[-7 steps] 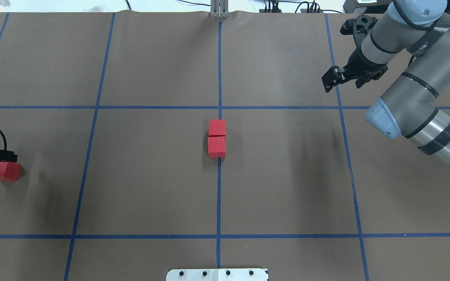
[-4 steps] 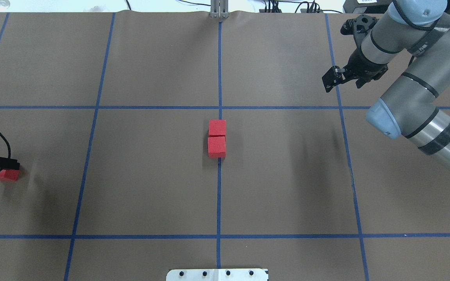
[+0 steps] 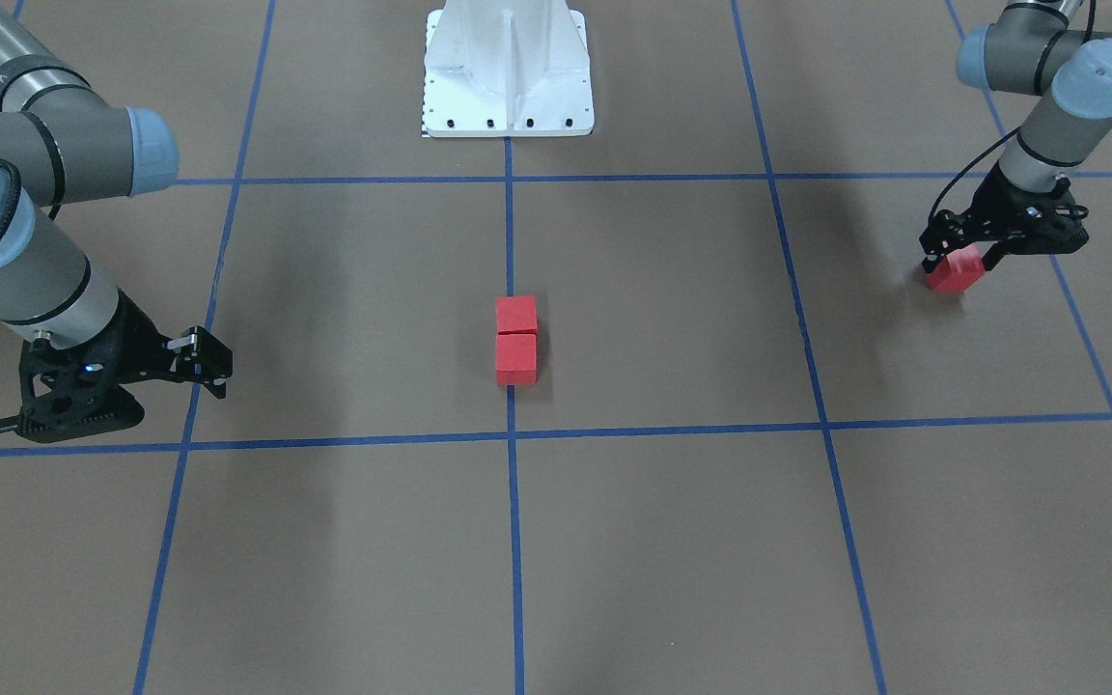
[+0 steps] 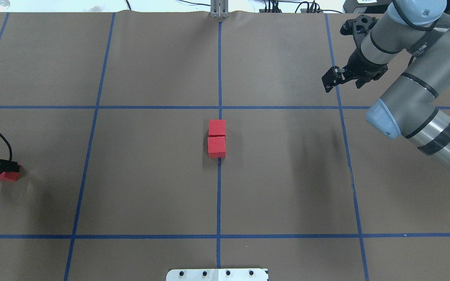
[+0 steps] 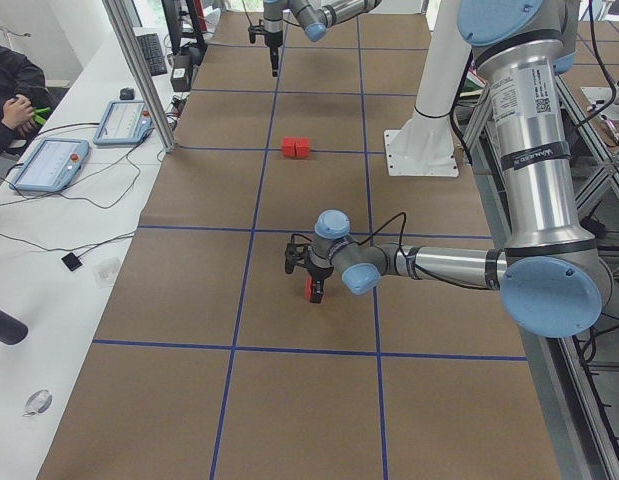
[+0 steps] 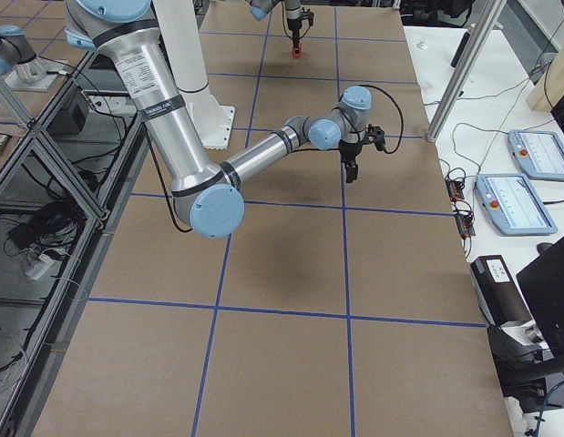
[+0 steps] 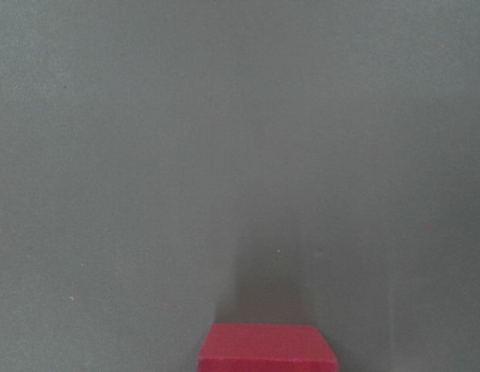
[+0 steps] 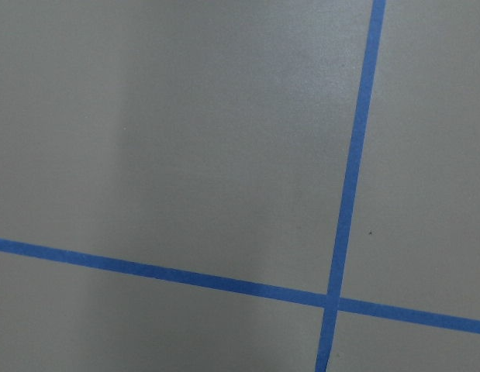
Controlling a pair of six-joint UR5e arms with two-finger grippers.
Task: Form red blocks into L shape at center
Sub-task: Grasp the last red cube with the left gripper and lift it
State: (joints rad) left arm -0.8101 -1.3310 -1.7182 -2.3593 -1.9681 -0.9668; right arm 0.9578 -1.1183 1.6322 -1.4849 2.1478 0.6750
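Two red blocks (image 4: pixel 217 127) (image 4: pixel 216 146) lie touching in a short line on the middle blue tape line (image 4: pixel 219 78); they also show in the front view (image 3: pixel 516 314) (image 3: pixel 515 357). The third red block (image 4: pixel 6 176) (image 3: pixel 954 272) sits on the floor at the far left edge. My left gripper (image 4: pixel 0 168) (image 3: pixel 961 253) is low over it, open, with one finger on each side. The left wrist view shows this block (image 7: pixel 268 347) at its bottom edge. My right gripper (image 4: pixel 331 81) (image 3: pixel 207 363) is open and empty, far right of the center.
The white metal robot base (image 3: pixel 508 68) (image 4: pixel 217 274) stands at the near edge on the center line. Blue tape lines mark a grid on the brown floor. An operator's desk with tablets (image 5: pixel 49 165) runs along the far side.
My left gripper has come down over the far-left block, now covering most of it. The block, the two center blocks and the right arm have not moved.
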